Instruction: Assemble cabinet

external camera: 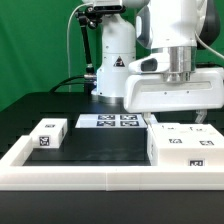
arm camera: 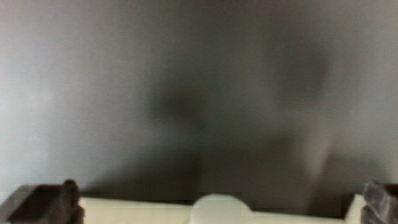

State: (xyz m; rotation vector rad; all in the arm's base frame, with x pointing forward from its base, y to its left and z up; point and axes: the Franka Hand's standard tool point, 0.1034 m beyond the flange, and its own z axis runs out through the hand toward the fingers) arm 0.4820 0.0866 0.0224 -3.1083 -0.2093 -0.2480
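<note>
Exterior view: white robot arm (external camera: 115, 55) at the back of the black bench (external camera: 95, 148), green backdrop behind. The gripper (external camera: 178, 72) points down onto the top edge of the wide white tagged block, on the exterior view's right. Its near face is tagged. The inside is not visible. The block rests on the bench.

The long low white border frame (external camera: 100, 178) runs along the front and up the exterior view's left. Inside it:
- small white rectangular block (external camera: 48, 133), left, black-and-white tags on top and front
- wide white rectangular block (external camera: 185, 147), right, tagged, under the gripper
- the marker board (external camera: 108, 121), flat, between them and further back

Wrist view only: the gripper (arm camera: 210, 203) has dark fingertips (arm camera: 45, 205) near opposite edges of the frame, so the jaws are spread wide and released, with nothing clamped. A pale edge lies between them. Beyond is a blurred grey surface, too soft to identify.
</note>
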